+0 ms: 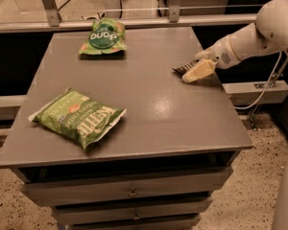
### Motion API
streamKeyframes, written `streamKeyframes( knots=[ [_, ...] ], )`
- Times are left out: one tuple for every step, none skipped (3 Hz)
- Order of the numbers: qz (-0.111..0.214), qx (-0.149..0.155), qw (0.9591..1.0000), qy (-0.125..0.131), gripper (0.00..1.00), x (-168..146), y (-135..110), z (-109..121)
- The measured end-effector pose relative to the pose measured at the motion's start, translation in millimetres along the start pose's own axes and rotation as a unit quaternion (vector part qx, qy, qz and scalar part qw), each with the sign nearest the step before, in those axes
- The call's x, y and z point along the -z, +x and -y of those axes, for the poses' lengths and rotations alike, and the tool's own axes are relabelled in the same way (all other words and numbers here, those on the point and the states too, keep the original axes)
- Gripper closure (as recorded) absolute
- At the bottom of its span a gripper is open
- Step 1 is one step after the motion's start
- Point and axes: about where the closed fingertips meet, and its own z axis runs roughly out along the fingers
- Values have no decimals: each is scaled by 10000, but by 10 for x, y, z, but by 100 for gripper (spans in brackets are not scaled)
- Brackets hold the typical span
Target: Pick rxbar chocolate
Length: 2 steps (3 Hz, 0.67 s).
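The rxbar chocolate (181, 70) is a small dark bar with white lettering, lying near the right edge of the grey table (149, 109). Only its left end shows. My gripper (198, 71) reaches in from the right on a white arm and sits low over the bar, its cream-coloured fingers (199, 71) covering the bar's right part.
A large green chip bag (77, 116) lies at the front left of the table. A smaller green snack bag with white lettering (103, 37) lies at the back. Drawers sit below the tabletop. A rail and glass run behind the table.
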Motion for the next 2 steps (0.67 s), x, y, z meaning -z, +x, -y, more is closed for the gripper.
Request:
streamKeyframes(
  knots=[
    [1,1,10000,-2,96,46,-47,-1],
    [1,1,10000,-2,100,50,-51,-1]
  ],
)
